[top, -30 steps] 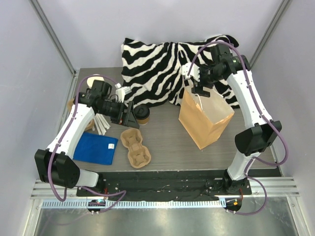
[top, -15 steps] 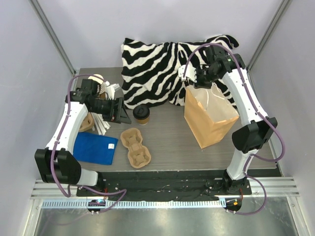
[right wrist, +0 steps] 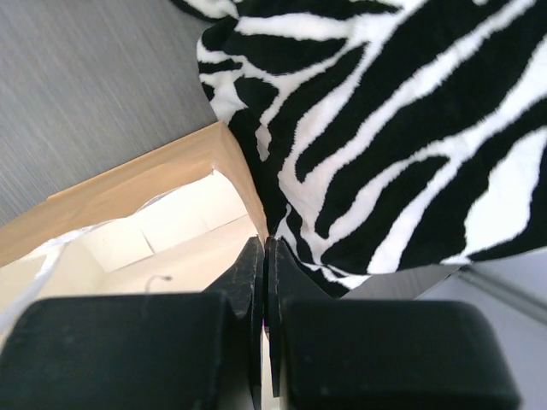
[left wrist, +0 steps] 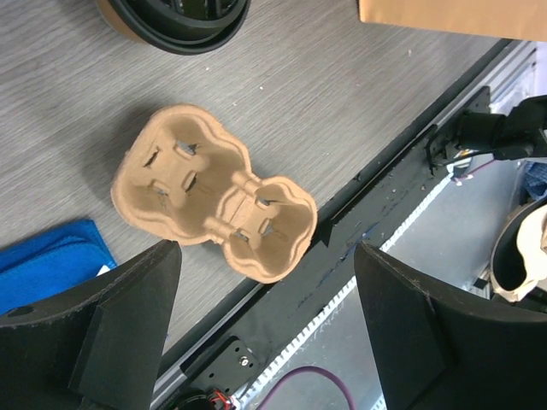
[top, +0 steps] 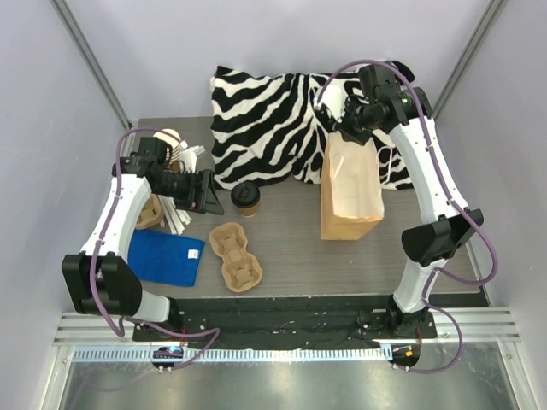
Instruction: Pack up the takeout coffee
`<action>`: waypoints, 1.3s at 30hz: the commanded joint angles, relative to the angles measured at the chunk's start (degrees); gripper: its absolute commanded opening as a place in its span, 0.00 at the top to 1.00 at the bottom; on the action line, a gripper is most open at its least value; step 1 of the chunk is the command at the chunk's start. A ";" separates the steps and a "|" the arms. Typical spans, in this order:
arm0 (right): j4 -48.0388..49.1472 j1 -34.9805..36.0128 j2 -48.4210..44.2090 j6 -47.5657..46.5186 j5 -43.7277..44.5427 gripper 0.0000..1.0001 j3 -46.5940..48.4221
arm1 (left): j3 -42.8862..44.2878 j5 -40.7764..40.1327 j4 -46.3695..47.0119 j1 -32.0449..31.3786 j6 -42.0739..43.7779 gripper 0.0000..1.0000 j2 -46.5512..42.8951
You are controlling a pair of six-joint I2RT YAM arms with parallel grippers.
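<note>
right gripper: squeezed fully shut, and it looks like it has the top rim of the paper bag pinched between the fingers, on the bag's far edge.
left gripper: wide open with nothing in it, hanging out on the left-arm side of the bag, well apart from it.
coffee: upright on the table with the black lid on, on the left-arm side of the bag, between the bag and the left gripper. Touching neither.
bag: standing on its base, mouth up. From the wrist view the mouth looks wide open.
cup carrier: nothing in it, same side of the bag as the coffee, but farther from the bag and nearer the arm bases.
zebra cloth: bunched up right behind the bag, against its far side.
my guess on progress: the bag is being held ready and the coffee isn't picked up yet, so most of the job is ahead.
risk 1: it's a thin pinch on paper. Any tug and the rim tears or slips out, and the bag flops.
risk 2: the cup could catch the rim going in, tip over and pop its lid.
risk 3: squeeze the paper cup too hard and it buckles; too soft and it drops.
risk 4: both arms meeting over the bag is tight, so a bump could knock the bag down.
</note>
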 commanded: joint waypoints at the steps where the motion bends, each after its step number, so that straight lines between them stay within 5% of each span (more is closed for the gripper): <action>1: 0.31 0.17 0.52 12.13 3.39 0.99 4.00 | -0.29 -2.28 0.23 0.40 2.49 0.12 0.00; 10: -0.13 0.17 -0.79 13.64 0.40 0.99 -1.10 | 0.50 -8.08 -0.74 0.40 10.31 0.06 4.66; 24: 1.63 0.17 -2.55 11.88 -4.43 0.99 -4.79 | -4.69 -11.42 5.50 -1.36 21.74 0.37 10.98; 39: 0.23 0.17 -1.59 12.06 -6.37 0.98 -3.66 | -5.57 -13.36 10.86 -3.65 23.06 0.52 18.98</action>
